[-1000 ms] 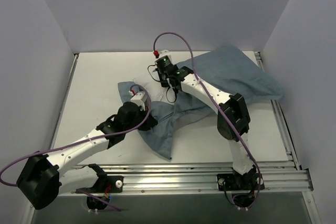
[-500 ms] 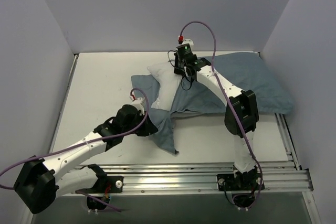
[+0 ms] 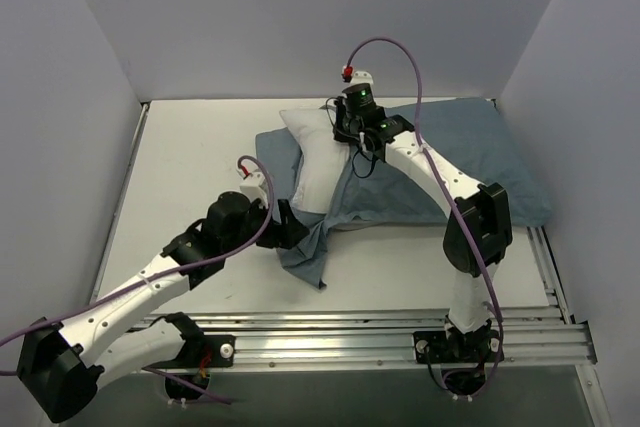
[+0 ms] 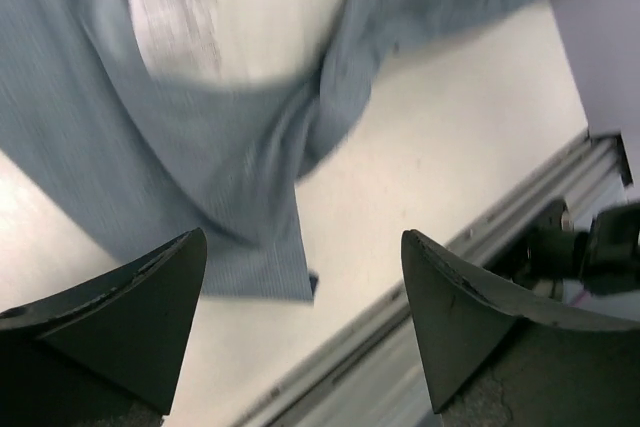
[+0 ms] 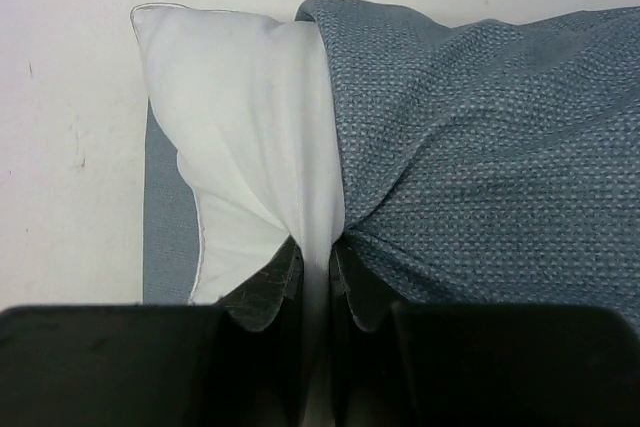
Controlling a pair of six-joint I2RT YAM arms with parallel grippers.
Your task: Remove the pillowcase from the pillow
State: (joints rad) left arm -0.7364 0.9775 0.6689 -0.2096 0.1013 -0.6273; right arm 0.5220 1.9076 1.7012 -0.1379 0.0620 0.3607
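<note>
The white pillow [image 3: 312,152] sticks out of the left end of the dusty blue pillowcase [image 3: 480,162], which still covers its right part at the back of the table. My right gripper [image 3: 346,135] is shut on a pinched fold of the pillow [image 5: 240,97] at its fingertips [image 5: 318,257], with the pillowcase [image 5: 500,147] bunched just right of them. My left gripper [image 3: 290,230] is open above the table, with nothing between its fingers [image 4: 130,297]. A loose flap of the pillowcase [image 4: 200,157] hangs just ahead of it, under the pillow [image 4: 250,17].
Aluminium rails [image 3: 400,332] run along the near table edge and show in the left wrist view as well [image 4: 470,257]. Pale walls close in the table on the left, back and right. Bare white tabletop [image 3: 190,167] lies to the left of the pillow.
My left gripper has opened and let go of the pillowcase flap, which now lies slack. The right gripper pulled the pillow up and back, baring more white.
</note>
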